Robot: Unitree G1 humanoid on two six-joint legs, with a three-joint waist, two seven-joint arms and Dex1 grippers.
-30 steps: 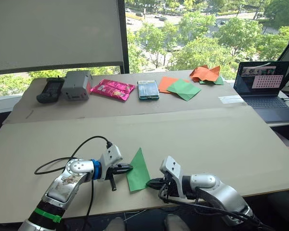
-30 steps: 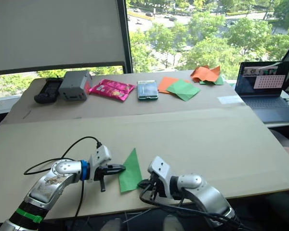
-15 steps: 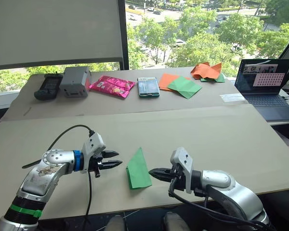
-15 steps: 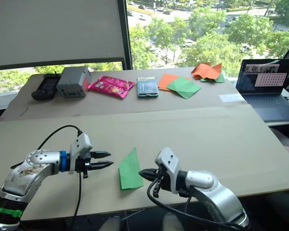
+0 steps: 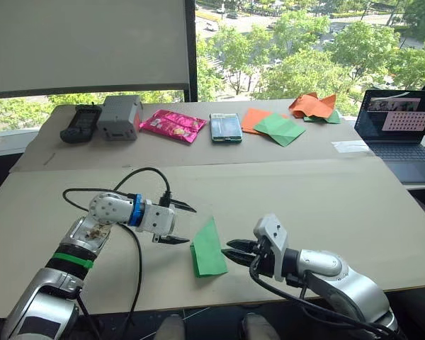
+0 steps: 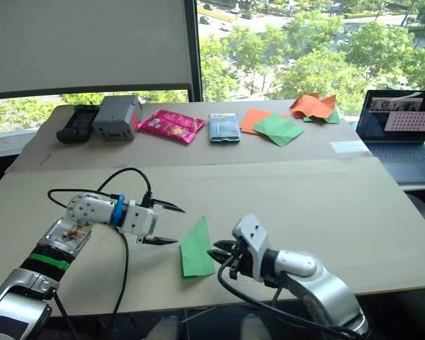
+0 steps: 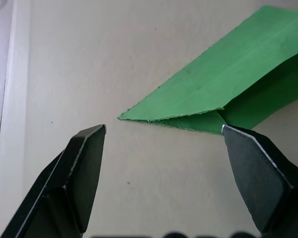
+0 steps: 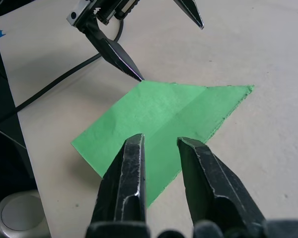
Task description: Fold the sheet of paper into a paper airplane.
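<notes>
Big tan table [image 5: 326, 205] under me, clutter well away along the far edge: laptop [image 5: 400, 127], spare orange and green sheets [image 5: 273, 126], pink packet [image 5: 173, 125], a flat clear-and-teal box, a grey box [image 5: 119, 116]. None of that matters. What matters is near the front edge, the green paper airplane [image 5: 208, 248], half made, lying flat as a narrow pointed wedge with its tip aimed away from me, right between my two grippers. My left gripper [image 5: 178, 222] hovers just beside its left edge, fingers spread wide and holding nothing; in the wrist view one fingertip [image 7: 241, 144] sits at the edge of a flap that lifts slightly off the layer beneath. My right gripper [image 5: 235, 251] comes in from the other side with a narrow gap between its fingers, also empty, poised over the wedge's near end. Now the risks, as I judge them. The paper is thin and free on a smooth table, so a sideways nudge from either tip could skate it off or spin it. If I close my left fingers on the top flap alone, I could peel a fold open instead of pressing it. And two sharp tips meeting on one small wedge could crumple or tear it.
</notes>
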